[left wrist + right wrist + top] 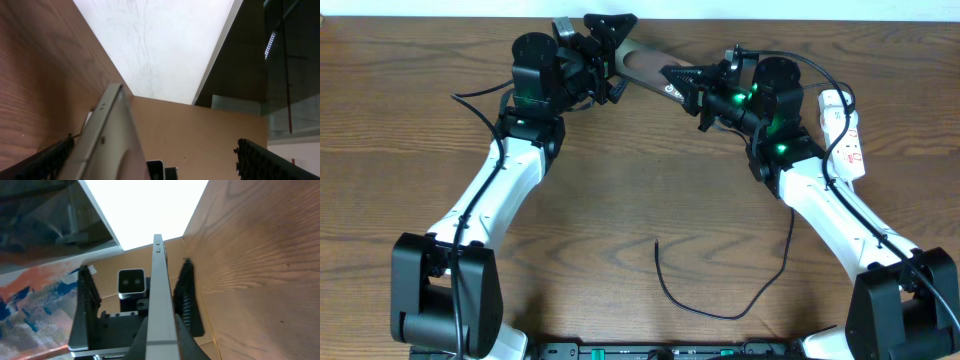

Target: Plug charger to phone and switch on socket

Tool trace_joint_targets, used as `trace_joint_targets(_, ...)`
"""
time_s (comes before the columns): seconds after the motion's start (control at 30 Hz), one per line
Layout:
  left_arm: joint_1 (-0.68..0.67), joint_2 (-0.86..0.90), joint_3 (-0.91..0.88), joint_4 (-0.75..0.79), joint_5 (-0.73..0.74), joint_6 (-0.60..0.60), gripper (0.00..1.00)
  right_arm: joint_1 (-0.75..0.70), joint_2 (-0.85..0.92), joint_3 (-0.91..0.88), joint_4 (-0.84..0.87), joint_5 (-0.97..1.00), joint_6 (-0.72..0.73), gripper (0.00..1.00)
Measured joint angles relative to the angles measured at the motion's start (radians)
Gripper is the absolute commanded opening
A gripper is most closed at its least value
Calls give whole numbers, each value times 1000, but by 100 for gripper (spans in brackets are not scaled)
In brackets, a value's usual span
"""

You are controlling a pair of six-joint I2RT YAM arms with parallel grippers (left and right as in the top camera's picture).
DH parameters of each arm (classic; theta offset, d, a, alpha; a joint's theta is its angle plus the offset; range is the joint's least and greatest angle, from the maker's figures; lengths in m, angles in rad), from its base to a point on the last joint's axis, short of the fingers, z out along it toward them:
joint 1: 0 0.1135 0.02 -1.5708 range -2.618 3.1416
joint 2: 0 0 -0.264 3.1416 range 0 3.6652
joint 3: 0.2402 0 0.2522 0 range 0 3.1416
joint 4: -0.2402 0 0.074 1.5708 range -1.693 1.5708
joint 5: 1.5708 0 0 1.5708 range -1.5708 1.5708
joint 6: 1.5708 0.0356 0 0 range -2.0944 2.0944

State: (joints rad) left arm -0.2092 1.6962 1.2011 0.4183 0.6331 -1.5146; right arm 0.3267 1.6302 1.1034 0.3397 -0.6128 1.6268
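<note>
**Phone pinched at one end, wide jaws around the other**

The right gripper point(686, 82) clamps the flat bronze phone point(645, 67), which is held roughly level in the air over the far side of the wood-grain table point(620, 180). The left gripper point(616, 55) is spread wide around the other end, its ribbed black fingers point(52, 156) far apart. The thin black cable point(720, 303) curls loose. The white oblong socket point(850, 130) lies beside the right arm.

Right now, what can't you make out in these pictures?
1. Phone port: overhead, the left gripper and right gripper cover its ends; wrist views show only its edge.
2. Charger cable tip: overhead, too small.
3. Power strip switches: overhead, too small, partly behind the right arm.
</note>
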Motion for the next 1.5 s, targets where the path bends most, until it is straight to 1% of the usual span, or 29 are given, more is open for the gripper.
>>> trace_joint_targets(0.23, 32, 0, 0, 0, 0, 4, 98, 0, 0, -2, 3, -4, 0, 1)
trace_joint_targets(0.57, 32, 0, 0, -16, 0, 23, 98, 1, 0, -2, 2, -10, 0, 1)
trace_joint_targets(0.63, 32, 0, 0, -17, 0, 23, 87, 2, 0, -2, 1, -14, -1, 1)
trace_joint_targets(0.73, 32, 0, 0, -18, 1, 30, 66, 11, 0, -2, 1, -17, -6, 1)
trace_joint_targets(0.77, 32, 0, 0, -17, 1, 32, 62, 17, 0, -2, 0, -17, -8, 1)
trace_joint_targets(1.17, 32, 0, 0, -21, 0, 27, 61, 37, 0, -1, 9, -20, -8, 1)
trace_joint_targets(1.23, 32, 0, 0, -21, 0, 26, 56, 37, 0, -1, 9, -20, -8, 1)
trace_joint_targets(1.33, 29, 0, 0, -25, -2, 15, 52, 37, 0, -1, 11, -17, -8, 1)
trace_joint_targets(1.5, 18, 0, 0, -26, -11, -13, 51, 37, 0, -1, 13, -13, -8, 1)
